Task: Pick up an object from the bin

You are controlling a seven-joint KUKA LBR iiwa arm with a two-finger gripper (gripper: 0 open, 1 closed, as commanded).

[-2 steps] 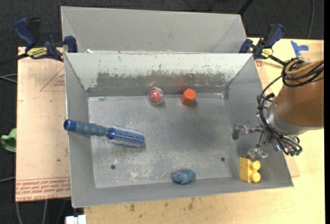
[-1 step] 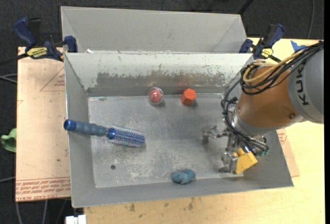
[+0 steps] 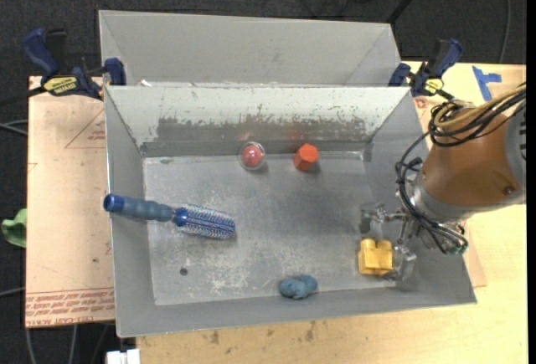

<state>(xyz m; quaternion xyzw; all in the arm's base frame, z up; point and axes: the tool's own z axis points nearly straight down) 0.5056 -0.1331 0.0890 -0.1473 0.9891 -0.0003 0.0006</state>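
Grey metal bin (image 3: 293,220) on a dark floor, sloped walls, scuffed flat bottom. Only a few loose things in it, well spread, no heap.

My arm (image 3: 469,174) comes in over the right wall; the orange-brown wrist cover sits above the bin's right side, with cables (image 3: 456,115) looped on top of it. My jaws are down at the near right corner of the floor, close to where the right wall meets the front wall. They stand wide: one metal finger (image 3: 371,217) shows toward the far left of the wrist, the other toward the near right, clearly apart.

Nearest thing is a yellow block (image 3: 373,258), small and roughly square. It lies on the floor in that same near right corner. It sits right up against my jaws, just left of the nearer finger. Can't tell if it's properly between the fingers or only beside them, so I'm not calling it a grip. It looks to be resting on the floor, not lifted.

Rest of the bin:
- blue lump (image 3: 297,287), rounded and soft-looking, at the front edge of the floor, left of the yellow block and apart from it
- blue brush (image 3: 172,216), lying flat on the left side, handle toward the left wall, bristle head toward the middle
- pink-red ball (image 3: 252,156), at the foot of the back wall
- orange-red cap (image 3: 306,156), small and stubby, just right of the ball, not touching it

Brush, ball and cap are all well apart from my jaws.
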